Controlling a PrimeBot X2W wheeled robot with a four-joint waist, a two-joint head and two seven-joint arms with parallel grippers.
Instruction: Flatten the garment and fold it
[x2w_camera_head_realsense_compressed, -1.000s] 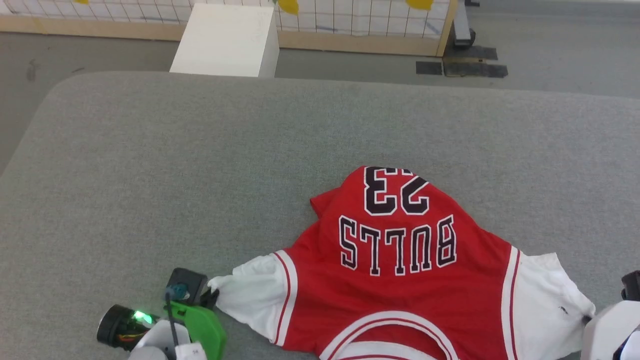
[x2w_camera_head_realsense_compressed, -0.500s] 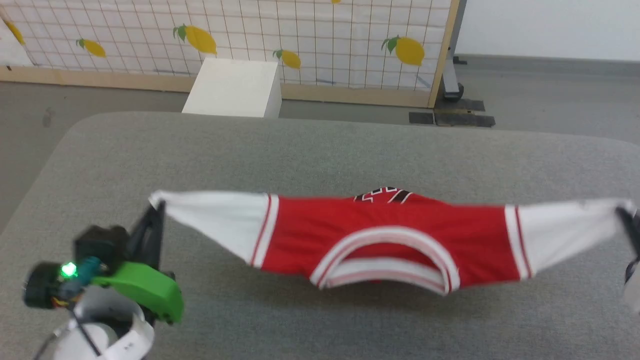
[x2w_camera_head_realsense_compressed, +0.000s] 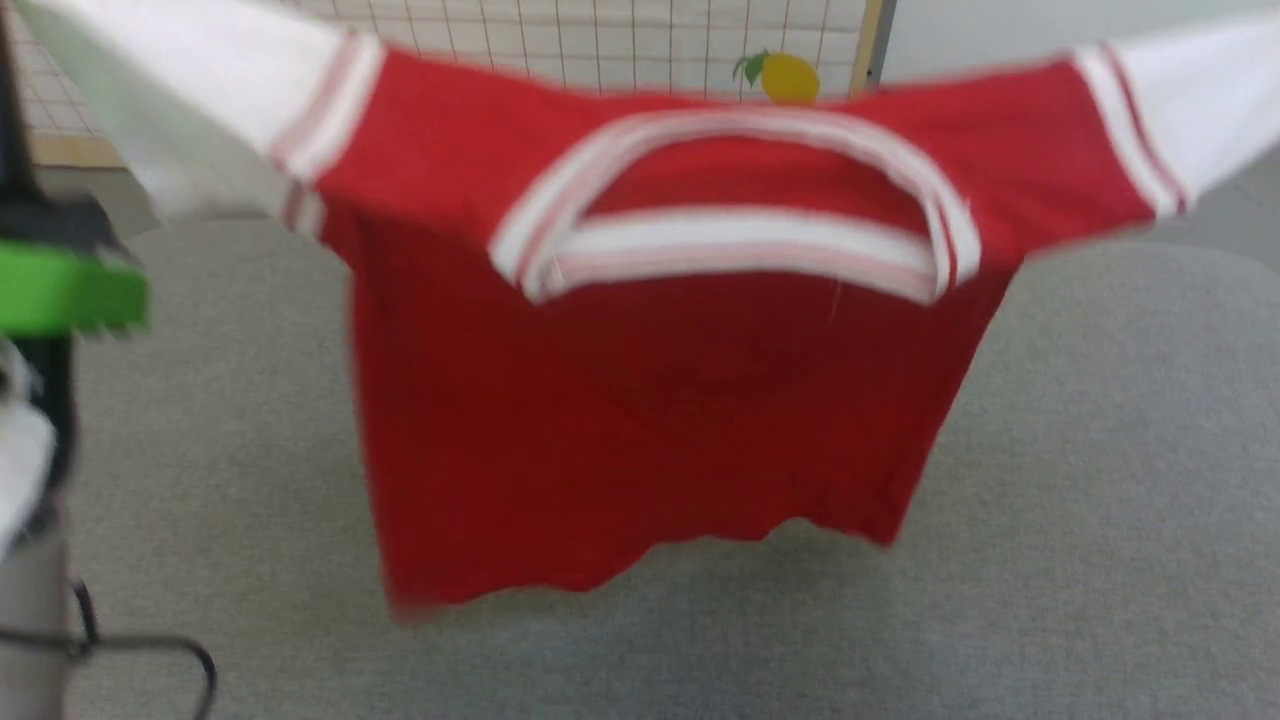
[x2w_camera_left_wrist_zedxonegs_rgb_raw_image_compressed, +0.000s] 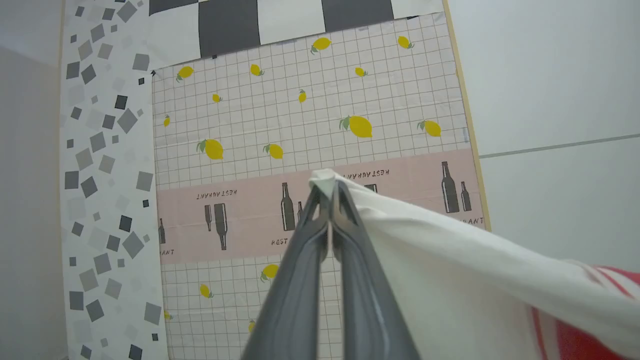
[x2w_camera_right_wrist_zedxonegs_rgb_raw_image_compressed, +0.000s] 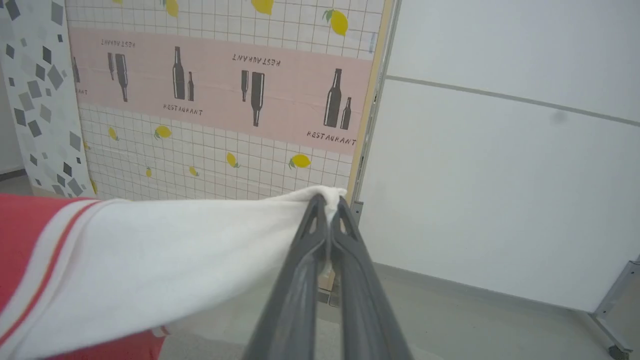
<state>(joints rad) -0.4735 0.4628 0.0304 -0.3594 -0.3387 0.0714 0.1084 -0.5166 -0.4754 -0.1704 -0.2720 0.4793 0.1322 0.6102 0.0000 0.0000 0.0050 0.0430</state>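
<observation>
While end effectors (x2w_camera_left_wrist_zedxonegs_rgb_raw_image_compressed: 327, 194) (x2w_camera_right_wrist_zedxonegs_rgb_raw_image_compressed: 328, 202) clamp it, garment (x2w_camera_head_realsense_compressed: 640, 430) hangs

Dark tapered claw fingers (x2w_camera_left_wrist_zedxonegs_rgb_raw_image_compressed: 295, 295), green cover (x2w_camera_head_realsense_compressed: 60, 290), black cable (x2w_camera_head_realsense_compressed: 130, 643)

Open grey surface (x2w_camera_head_realsense_compressed: 1100, 450) left and right of the hanging garment (x2w_camera_head_realsense_compressed: 640, 420), lemon-print screen (x2w_camera_head_realsense_compressed: 620, 35) behind.

Head camera looked forward and down, close on the hanging garment (x2w_camera_head_realsense_compressed: 640, 400), with the grey surface (x2w_camera_head_realsense_compressed: 1100, 500) below it; frame blurred. Left wrist camera looked along the left tool (x2w_camera_left_wrist_zedxonegs_rgb_raw_image_compressed: 327, 192), tips at centre, garment trailing toward 4 o'clock. Right wrist camera looked along the right tool (x2w_camera_right_wrist_zedxonegs_rgb_raw_image_compressed: 327, 202), garment running toward 8 o'clock. All three views shared the lemon-print screen (x2w_camera_head_realsense_compressed: 700, 45) behind the garment.
</observation>
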